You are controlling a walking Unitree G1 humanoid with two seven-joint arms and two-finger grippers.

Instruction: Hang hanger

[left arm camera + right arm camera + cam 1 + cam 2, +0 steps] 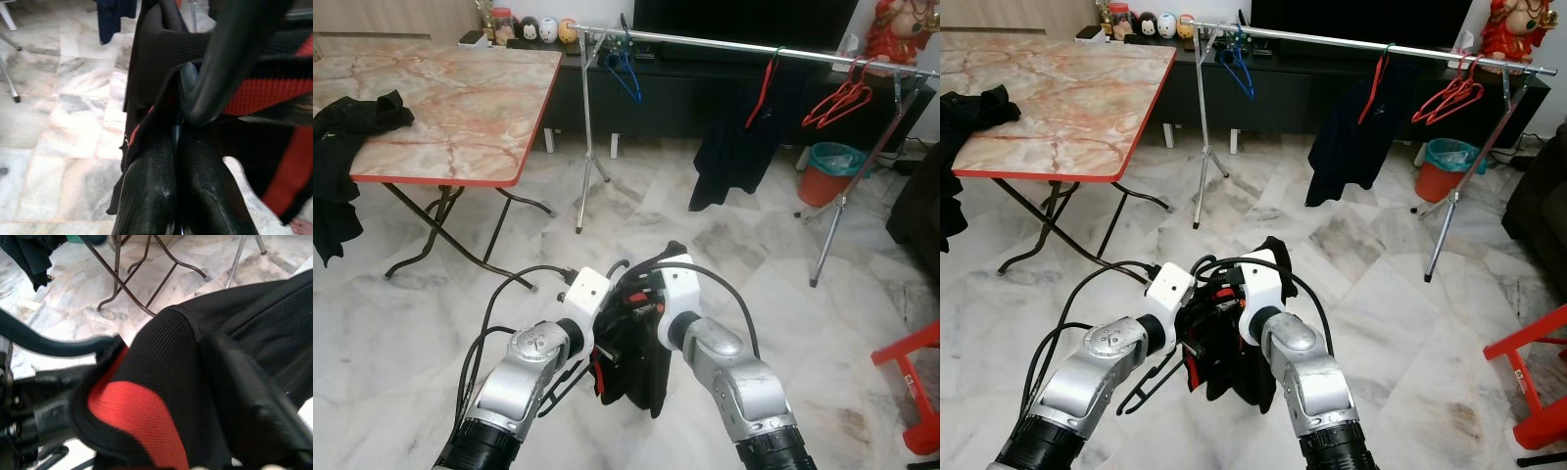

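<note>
A marble floor [401, 323] lay before a clothes rail [724, 41]. The left gripper [177, 147], jaws pressed narrow, pinched the black-and-red garment [641, 343] on its hanger [558, 384] low between both arms; the right gripper's [651, 294] jaws were buried in cloth, their state untellable. The cloth looked soft and floppy, so the stiff hanger seemed the better hold

Silver arms [724, 367] — black cables (looped)

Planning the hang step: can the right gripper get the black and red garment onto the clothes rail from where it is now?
Probably not yet. The right gripper holds the garment low before the robot, with the left gripper. The rail stands well off across open floor, so walking closer looks needed.
</note>
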